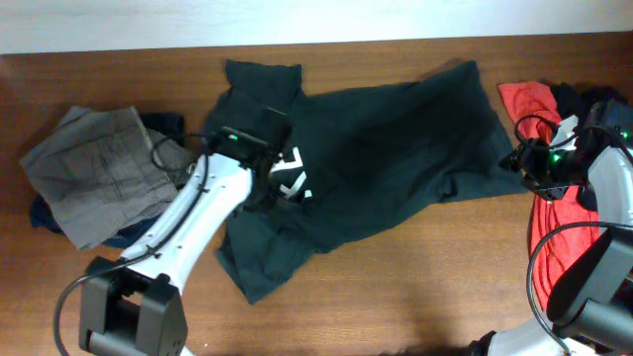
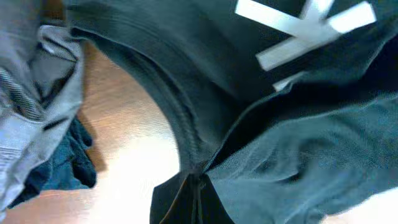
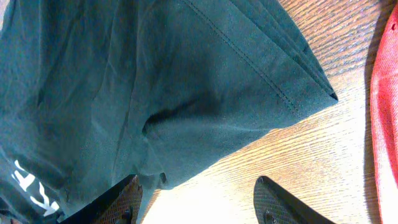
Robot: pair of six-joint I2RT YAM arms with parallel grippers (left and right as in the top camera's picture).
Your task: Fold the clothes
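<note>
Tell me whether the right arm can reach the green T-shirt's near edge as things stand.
Probably yes: the right end effector is open beside the T-shirt, with nothing lying between them; the red top lies aside.

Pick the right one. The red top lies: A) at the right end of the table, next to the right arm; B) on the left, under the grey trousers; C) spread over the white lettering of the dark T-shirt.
A: the red top lies at the right end of the table, while the grey trousers are at the left and the T-shirt is in the middle.
</note>
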